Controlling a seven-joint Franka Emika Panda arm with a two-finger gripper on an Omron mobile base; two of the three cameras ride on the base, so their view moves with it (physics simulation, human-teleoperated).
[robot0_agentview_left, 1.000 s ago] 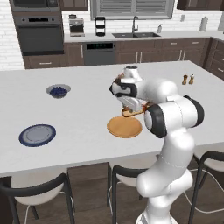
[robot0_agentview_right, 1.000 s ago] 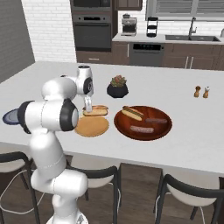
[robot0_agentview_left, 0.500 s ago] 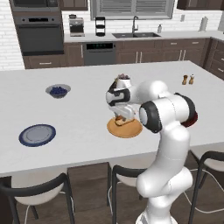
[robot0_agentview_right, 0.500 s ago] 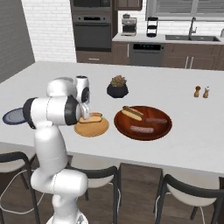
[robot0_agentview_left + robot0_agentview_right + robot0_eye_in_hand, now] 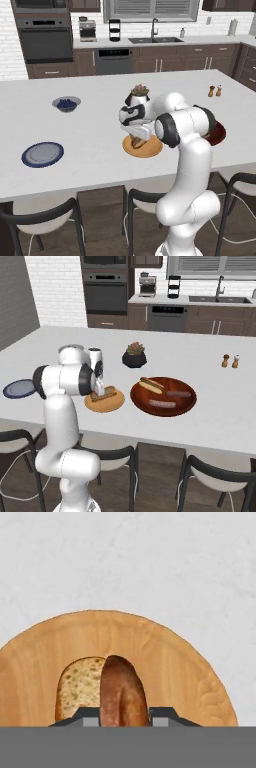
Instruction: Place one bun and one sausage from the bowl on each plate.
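Note:
My gripper (image 5: 125,716) is shut on a bun (image 5: 117,687) with a brown crust and a pale crumb side. The bun rests low on the tan-orange plate (image 5: 190,677). From the right base view the gripper (image 5: 101,389) stands upright over that plate (image 5: 114,404), the bun (image 5: 107,394) under it. The dark red-brown bowl (image 5: 186,406) lies just right of the plate and holds one bun (image 5: 151,385) and two sausages (image 5: 177,394). The grey-blue plate (image 5: 42,154) lies bare, far to the left. My arm hides most of the bowl (image 5: 218,133) in the left base view.
A black plant pot (image 5: 134,359) stands behind the tan plate. A small grey bowl of blue berries (image 5: 66,103) sits further back left. Salt and pepper shakers (image 5: 230,361) stand at the far right. Chairs line the counter's near edge.
My gripper has come down with the bun from above the tan-orange plate until the bun sits on it. Nothing in the bowl has moved.

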